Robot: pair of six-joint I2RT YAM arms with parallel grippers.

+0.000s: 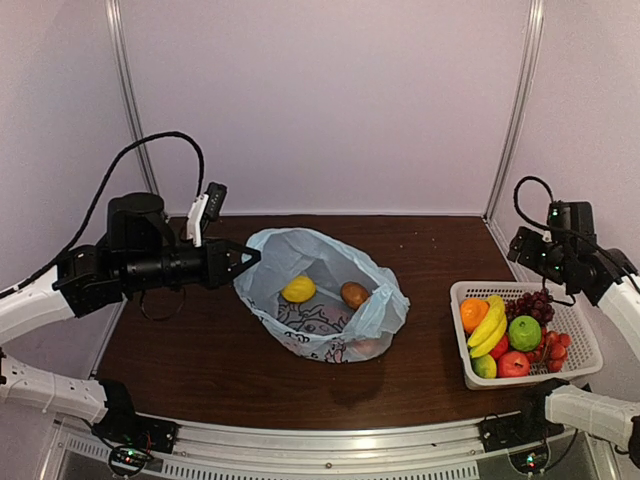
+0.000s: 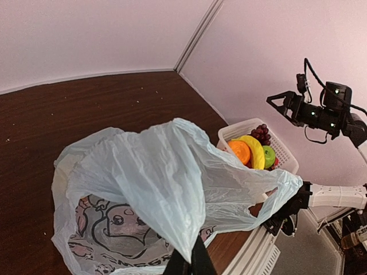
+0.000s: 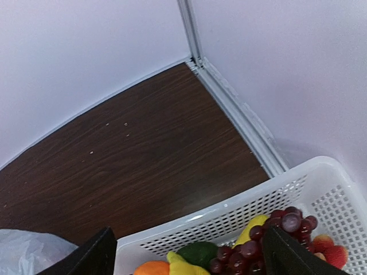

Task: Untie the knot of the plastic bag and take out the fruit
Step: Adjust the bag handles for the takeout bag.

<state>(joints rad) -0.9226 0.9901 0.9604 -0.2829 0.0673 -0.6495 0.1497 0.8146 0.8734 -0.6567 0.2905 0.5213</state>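
Observation:
The light blue plastic bag (image 1: 330, 262) lies mid-table with its mouth wide open; no knot shows. Inside it rest a yellow lemon (image 1: 298, 289) and a brown oval fruit (image 1: 354, 294). My left gripper (image 1: 250, 260) is shut on the bag's left rim and holds the thin plastic (image 2: 166, 195) up; its black fingertips (image 2: 200, 260) pinch the film. My right gripper (image 1: 520, 248) hovers open and empty above the far left corner of the white basket (image 1: 583, 350), fingers (image 3: 97, 258) spread wide. In that basket lie an orange (image 1: 473, 314), a banana (image 1: 490, 325) and grapes (image 3: 275, 235).
The basket's rim (image 3: 229, 206) stands at the table's right edge and also holds a green apple (image 1: 524, 332) and red fruit (image 1: 513, 364). Bare dark wood (image 1: 200, 340) lies in front of the bag. White walls close in behind and at both sides.

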